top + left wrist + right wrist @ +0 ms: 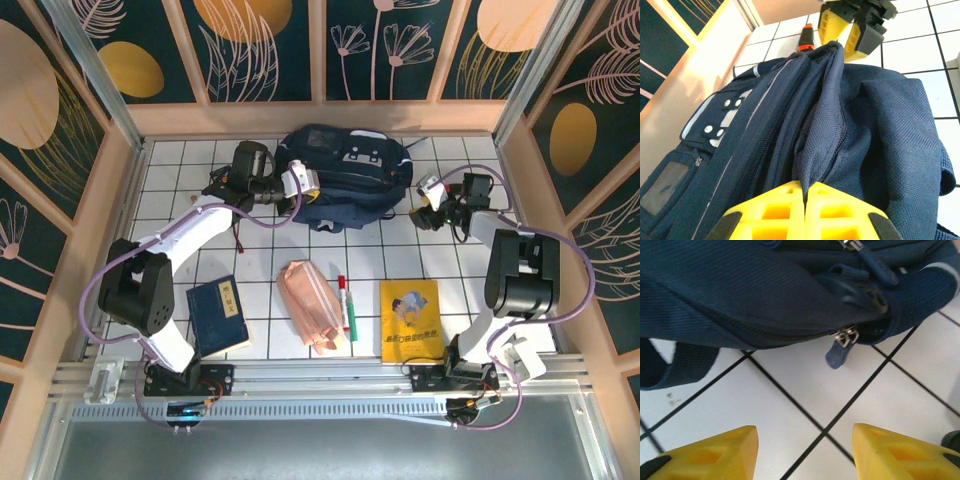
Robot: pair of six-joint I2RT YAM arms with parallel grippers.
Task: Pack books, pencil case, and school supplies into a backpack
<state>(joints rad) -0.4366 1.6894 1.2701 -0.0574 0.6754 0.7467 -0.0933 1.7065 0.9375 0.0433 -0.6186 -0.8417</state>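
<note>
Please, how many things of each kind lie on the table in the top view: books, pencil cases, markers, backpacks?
books: 2, the navy book and the yellow book
pencil case: 1
marker: 1
backpack: 1
total: 5

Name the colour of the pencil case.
The pencil case is salmon pink; the top view shows it best.
</note>
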